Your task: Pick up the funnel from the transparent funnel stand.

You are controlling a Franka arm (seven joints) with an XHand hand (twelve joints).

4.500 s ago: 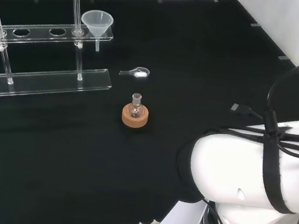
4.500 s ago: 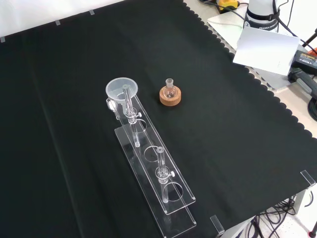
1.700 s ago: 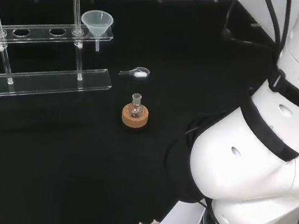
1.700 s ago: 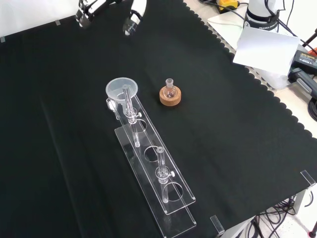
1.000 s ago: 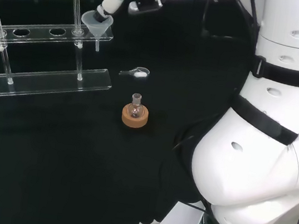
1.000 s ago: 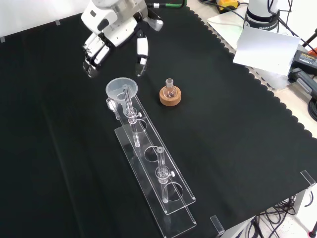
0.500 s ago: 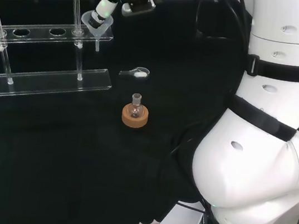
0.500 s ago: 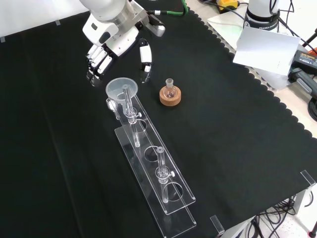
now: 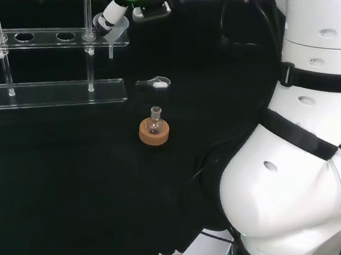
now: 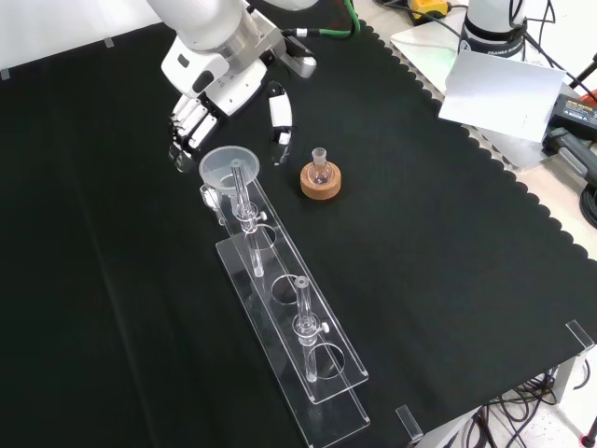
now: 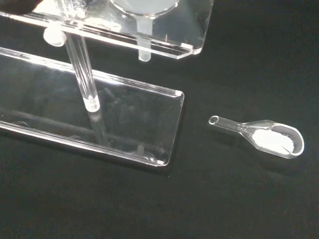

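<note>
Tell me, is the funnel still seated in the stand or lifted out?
Seated: the funnel sits in the stand, fingers beside it.

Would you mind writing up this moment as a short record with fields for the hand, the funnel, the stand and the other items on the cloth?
hand: open, fingers and thumb either side of the funnel rim, not closed on it
funnel: seated in the end hole of the stand, not yet lifted
funnel stand: clear, two tiers on posts, on the black cloth
flask: small round one upright on a cork ring, beside the stand
glass scoop: lying on the cloth by the stand's end, holds white powder
</note>
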